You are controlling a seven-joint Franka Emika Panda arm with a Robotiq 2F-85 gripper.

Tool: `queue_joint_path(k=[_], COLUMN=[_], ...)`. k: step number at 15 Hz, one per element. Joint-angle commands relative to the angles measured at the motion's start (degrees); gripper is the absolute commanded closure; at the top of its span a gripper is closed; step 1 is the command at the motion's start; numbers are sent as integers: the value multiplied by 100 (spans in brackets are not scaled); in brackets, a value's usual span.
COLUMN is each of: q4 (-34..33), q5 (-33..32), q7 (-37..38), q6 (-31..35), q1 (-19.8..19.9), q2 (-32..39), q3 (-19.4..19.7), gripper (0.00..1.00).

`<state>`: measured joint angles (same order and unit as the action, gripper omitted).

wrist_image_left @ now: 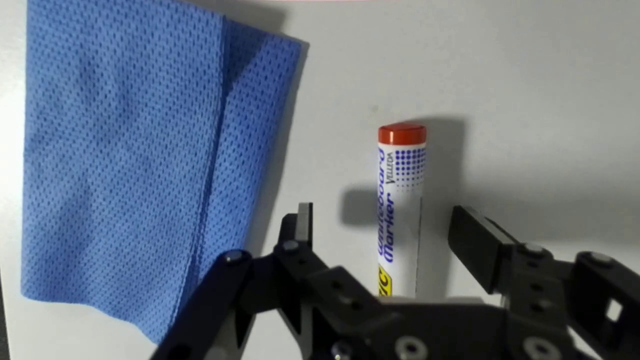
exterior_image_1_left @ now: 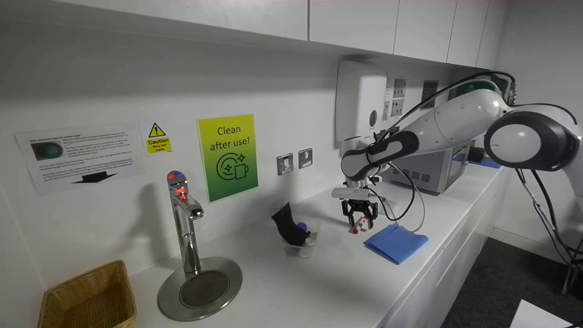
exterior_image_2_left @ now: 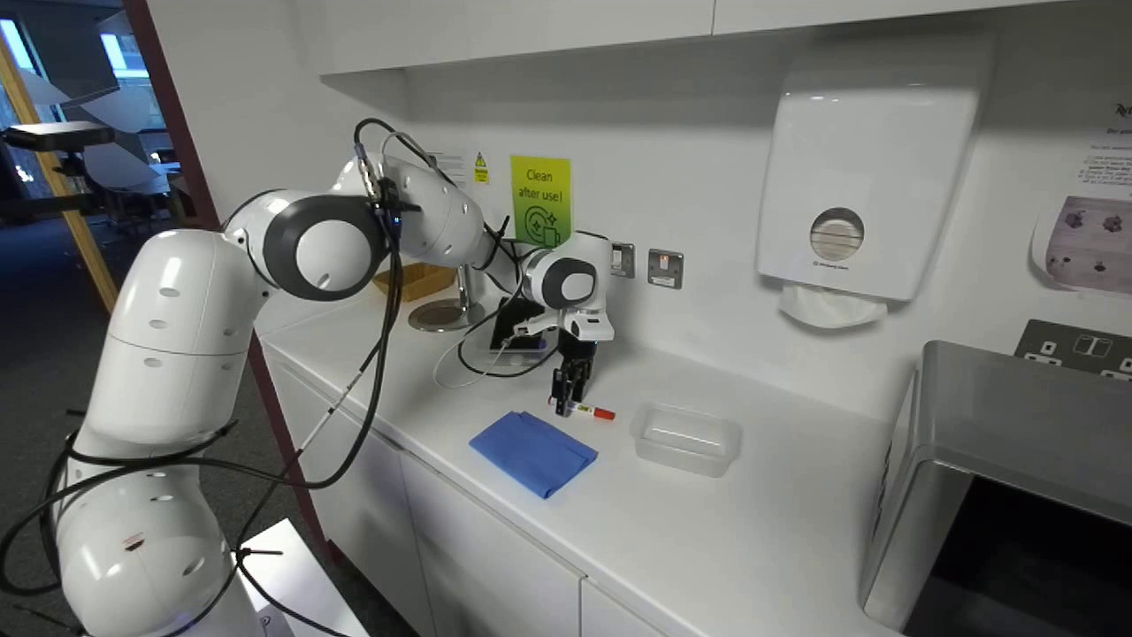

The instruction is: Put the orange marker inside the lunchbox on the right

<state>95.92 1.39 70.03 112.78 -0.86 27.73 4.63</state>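
Counter (exterior_image_2_left: 778, 531): surface and contents

White surface. Wrist view: folded blue cloth (wrist_image_left: 125, 150) at left; marker (wrist_image_left: 402, 200) lying flat, right of centre; faint spot (wrist_image_left: 374, 108) just above it. In an exterior view: lunchbox (exterior_image_2_left: 676, 453) standing right of centre; microwave (exterior_image_2_left: 999, 460), lower right. In an exterior view: basket (exterior_image_1_left: 119, 282), lower left; steel disc (exterior_image_1_left: 234, 278) just beside it; tub (exterior_image_1_left: 315, 230) below centre.

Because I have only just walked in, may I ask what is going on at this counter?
A robot arm holds its open gripper low over a whiteboard marker with red-orange ends. The marker lies on the counter between the jaws, not gripped, with a folded blue cloth beside it. The marker seems meant for the clear plastic box, but is not inside it yet.
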Motion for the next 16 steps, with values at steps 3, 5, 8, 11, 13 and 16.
queue_joint_path(k=[3, 5, 8, 11, 13, 16], q4=[-59, -61, -59, 25, 55, 86], q5=[-50, -52, -50, -59, -84, -135], q7=[-134, -129, -132, -119, -97, -32], q6=[12, 6, 18, 110, 198, 314], q1=[-33, -35, -27, -26, -30, -50], q2=[13, 5, -64, -202, -255, -313], q3=[61, 62, 67, 82, 106, 156], gripper=[66, 81, 96, 94, 94, 94])
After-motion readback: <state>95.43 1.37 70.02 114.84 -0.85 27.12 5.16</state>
